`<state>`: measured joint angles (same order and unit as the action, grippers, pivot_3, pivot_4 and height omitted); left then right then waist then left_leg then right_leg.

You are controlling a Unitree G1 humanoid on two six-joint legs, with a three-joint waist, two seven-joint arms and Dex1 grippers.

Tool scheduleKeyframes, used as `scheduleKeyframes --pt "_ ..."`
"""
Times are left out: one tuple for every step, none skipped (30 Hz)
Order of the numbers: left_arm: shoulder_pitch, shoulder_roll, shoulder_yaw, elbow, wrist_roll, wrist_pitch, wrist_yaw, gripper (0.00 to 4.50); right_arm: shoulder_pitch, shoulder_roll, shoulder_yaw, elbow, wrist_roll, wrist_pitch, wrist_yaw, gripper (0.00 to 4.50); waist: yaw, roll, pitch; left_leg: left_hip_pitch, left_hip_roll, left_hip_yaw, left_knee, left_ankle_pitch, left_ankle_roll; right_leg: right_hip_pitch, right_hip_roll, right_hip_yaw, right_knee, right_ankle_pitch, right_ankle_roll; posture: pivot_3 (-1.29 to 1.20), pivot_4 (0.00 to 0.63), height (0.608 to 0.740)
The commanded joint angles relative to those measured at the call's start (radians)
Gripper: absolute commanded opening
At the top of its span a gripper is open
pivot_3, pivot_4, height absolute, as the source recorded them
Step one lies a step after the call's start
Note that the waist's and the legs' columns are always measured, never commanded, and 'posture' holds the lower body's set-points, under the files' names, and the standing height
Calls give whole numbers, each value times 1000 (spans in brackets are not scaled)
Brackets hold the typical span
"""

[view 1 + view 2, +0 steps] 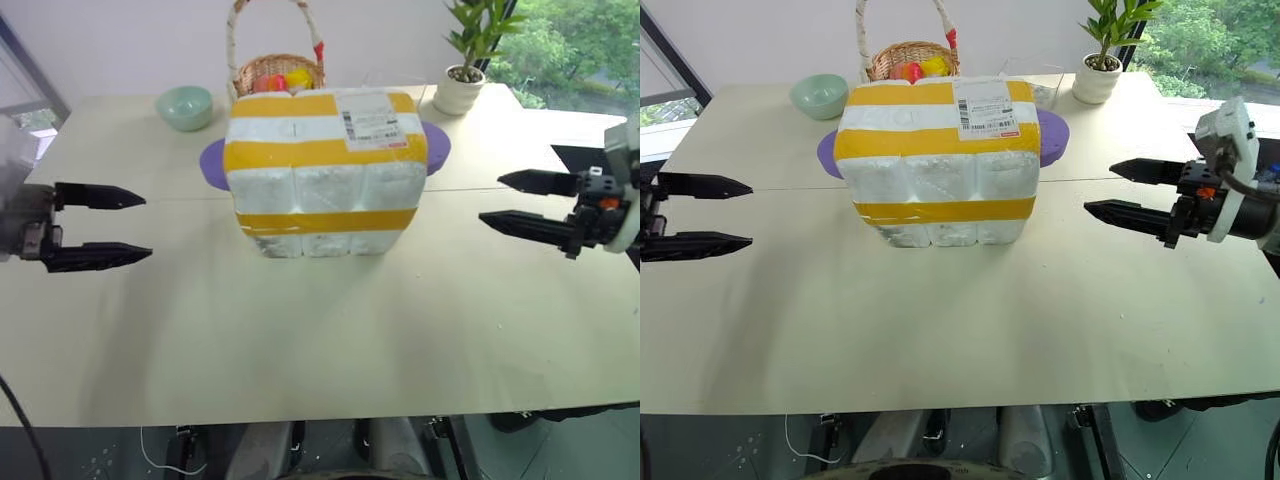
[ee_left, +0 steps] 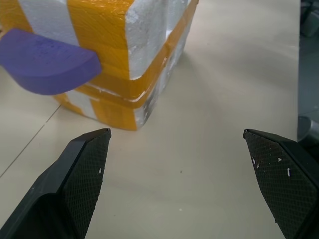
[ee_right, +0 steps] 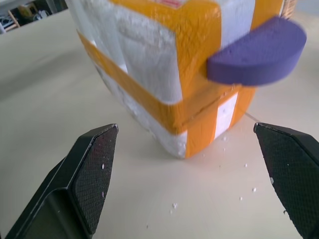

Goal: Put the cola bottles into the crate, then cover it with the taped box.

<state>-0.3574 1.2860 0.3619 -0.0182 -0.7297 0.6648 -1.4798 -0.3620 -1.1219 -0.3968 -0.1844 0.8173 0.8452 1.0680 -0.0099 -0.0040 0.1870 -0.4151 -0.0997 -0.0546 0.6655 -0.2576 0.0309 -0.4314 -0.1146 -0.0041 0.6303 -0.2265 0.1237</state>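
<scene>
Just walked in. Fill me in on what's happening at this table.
A two-armed robot faces a taped box that sits at the middle of the table. Purple handles stick out from both sides of the box. The left claw and right claw hang open on either side, holding nothing and clear of the box. Behind it stand a wicker basket, a green bowl and a potted plant.

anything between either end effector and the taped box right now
Nothing visible. The taped box stands mid-table with bare tabletop on both sides. The left end effector and right end effector are open, apart from the box, each facing a purple handle on its side.
</scene>
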Motion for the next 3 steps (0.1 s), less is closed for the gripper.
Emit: scheduleKeyframes --pt "-72 4 -24 12 7 -10 7 4460 -8 -11 -17 5 -19 -29 7 4500 -2 0 0 0 0 0 0 0 0 0 0 0 0 0 0 0 150 739" --pt "-79 6 -37 17 21 -16 6 4460 -9 -6 -16 5 -22 -29 4 4500 -2 0 0 0 0 0 0 0 0 0 0 0 0 0 0 0 150 739" --pt "-72 10 -51 15 45 -35 4 4460 -6 -3 -16 2 -24 -31 3 4500 -2 0 0 0 0 0 0 0 0 0 -1 1 0 0 0 0 150 739"
